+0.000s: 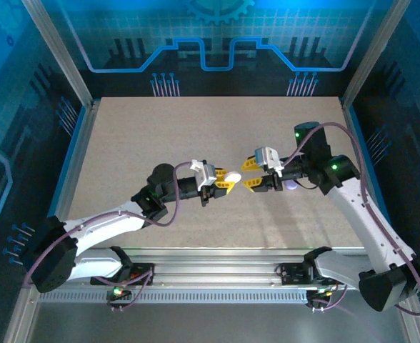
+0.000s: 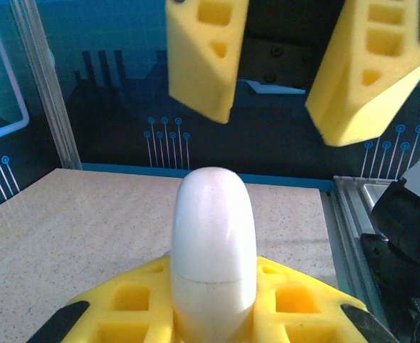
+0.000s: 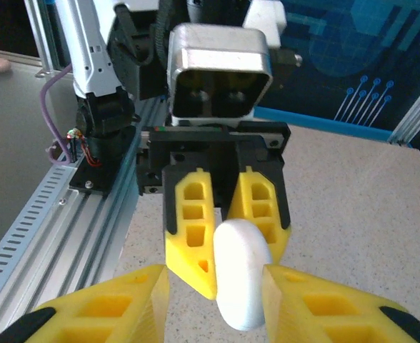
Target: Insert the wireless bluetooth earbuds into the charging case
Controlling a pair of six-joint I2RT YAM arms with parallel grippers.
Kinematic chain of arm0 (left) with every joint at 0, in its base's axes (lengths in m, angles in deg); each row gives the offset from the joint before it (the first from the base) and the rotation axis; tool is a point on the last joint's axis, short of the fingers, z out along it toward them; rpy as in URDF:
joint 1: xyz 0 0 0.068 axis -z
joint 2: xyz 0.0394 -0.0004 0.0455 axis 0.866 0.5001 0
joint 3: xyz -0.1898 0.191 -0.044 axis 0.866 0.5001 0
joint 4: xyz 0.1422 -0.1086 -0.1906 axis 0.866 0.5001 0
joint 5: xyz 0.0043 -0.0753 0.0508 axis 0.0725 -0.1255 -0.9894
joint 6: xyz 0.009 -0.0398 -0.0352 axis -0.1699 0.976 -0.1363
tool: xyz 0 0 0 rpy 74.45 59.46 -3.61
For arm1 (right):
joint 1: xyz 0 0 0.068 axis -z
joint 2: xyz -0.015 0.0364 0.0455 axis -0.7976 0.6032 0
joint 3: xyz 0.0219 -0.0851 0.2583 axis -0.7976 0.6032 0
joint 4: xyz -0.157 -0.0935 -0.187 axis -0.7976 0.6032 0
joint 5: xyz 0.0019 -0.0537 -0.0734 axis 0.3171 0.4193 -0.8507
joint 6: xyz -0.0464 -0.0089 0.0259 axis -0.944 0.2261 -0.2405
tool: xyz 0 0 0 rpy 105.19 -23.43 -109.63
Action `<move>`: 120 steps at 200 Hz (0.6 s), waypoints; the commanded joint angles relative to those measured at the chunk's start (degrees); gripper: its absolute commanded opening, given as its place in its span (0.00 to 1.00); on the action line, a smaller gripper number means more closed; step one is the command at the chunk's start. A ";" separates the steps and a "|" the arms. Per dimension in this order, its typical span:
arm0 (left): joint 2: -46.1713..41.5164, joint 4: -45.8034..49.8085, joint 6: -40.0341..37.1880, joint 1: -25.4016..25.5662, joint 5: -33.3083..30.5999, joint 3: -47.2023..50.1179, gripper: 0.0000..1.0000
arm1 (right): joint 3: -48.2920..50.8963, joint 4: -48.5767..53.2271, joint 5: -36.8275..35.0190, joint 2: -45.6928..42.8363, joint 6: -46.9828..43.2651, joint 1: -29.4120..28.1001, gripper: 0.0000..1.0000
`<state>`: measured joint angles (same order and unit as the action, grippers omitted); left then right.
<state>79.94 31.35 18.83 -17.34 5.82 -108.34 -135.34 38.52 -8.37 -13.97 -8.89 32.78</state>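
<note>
The left gripper (image 1: 228,181) is reaching toward the middle of the speckled beige tabletop (image 1: 196,136). Its yellow ribbed fingers (image 2: 135,300) are clamping tightly on the lower half of a white, smooth, pebble-shaped plastic charging case (image 1: 233,176). The case is being held clear of the table. Its rounded free end is pointing right, toward the other arm, and a thin seam is running across its body just above the grip.

The right gripper (image 1: 251,174) is facing it from the right, nose to nose. Its own yellow fingers (image 2: 204,61) are standing apart, with a clear gap between them. In the right wrist view the case's free end is sitting between those two fingers. One finger is lying just beside the case, and the other is a little way off. Whether either is touching the case I cannot tell.

A pale lavender rounded object (image 1: 290,186) is lying on the table just to the right of the right gripper, partly hidden beneath that arm's wrist.
</note>
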 commanded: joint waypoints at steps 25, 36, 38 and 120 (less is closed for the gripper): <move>-1.00 -0.73 -0.69 -0.10 0.83 0.04 0.07 | -1.95 1.05 -1.31 3.78 -1.17 -1.09 0.41; -1.00 -0.86 -0.64 -0.04 0.99 0.04 0.07 | -2.23 1.39 -1.39 4.41 -1.53 -1.45 0.41; -1.00 -0.86 -0.63 -0.05 1.01 0.04 0.07 | -2.30 1.39 -1.38 4.58 -1.59 -1.54 0.41; -1.00 -0.73 -0.78 0.24 0.99 -0.16 0.07 | -4.56 4.96 0.07 8.44 -4.78 -3.65 0.31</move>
<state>79.91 31.50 18.83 -17.34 5.86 -108.34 -137.81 40.46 -9.81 -6.67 -11.53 30.42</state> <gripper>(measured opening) 0.220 0.333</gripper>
